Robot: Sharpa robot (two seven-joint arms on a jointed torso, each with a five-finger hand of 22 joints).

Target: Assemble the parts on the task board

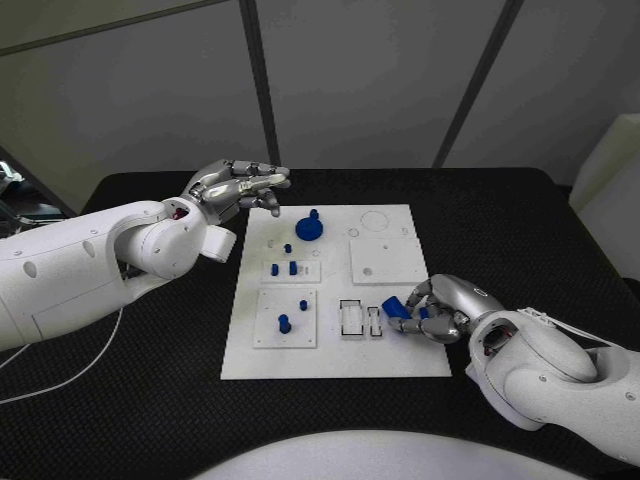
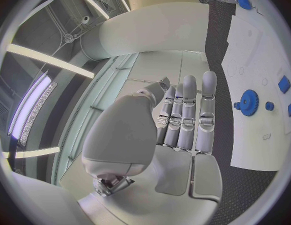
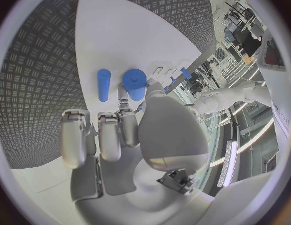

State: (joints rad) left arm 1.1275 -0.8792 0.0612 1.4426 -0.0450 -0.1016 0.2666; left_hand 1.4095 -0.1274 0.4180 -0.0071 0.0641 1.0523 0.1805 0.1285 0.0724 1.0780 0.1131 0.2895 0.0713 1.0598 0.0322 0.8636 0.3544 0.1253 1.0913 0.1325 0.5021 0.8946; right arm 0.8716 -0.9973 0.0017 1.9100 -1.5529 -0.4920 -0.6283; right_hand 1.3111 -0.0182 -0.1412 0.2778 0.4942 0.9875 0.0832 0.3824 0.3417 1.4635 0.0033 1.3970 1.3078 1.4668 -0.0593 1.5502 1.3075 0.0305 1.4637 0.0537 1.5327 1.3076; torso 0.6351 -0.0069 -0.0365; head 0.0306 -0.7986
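Observation:
The white task board [image 1: 407,355] lies in the middle of the black table. My right hand [image 1: 447,310] rests over the board's right edge and pinches a blue part [image 1: 395,307], [image 3: 135,83] just right of two rectangular slots [image 1: 361,318]. A slim blue peg [image 3: 103,84] lies beside that part; I cannot tell whether it is held. My left hand [image 1: 241,188], [image 2: 183,115] hovers above the board's far left corner, fingers straight and holding nothing. A blue gear [image 1: 309,228], [image 2: 248,102] sits at the board's far side. Small blue pegs [image 1: 286,268] stand left of centre.
A raised square plate [image 1: 381,262] sits on the board's right half and another [image 1: 267,335] at the near left, carrying blue pegs [image 1: 283,323]. A round outline [image 1: 374,220] marks the far right of the board. Black table [image 1: 522,230] surrounds the board.

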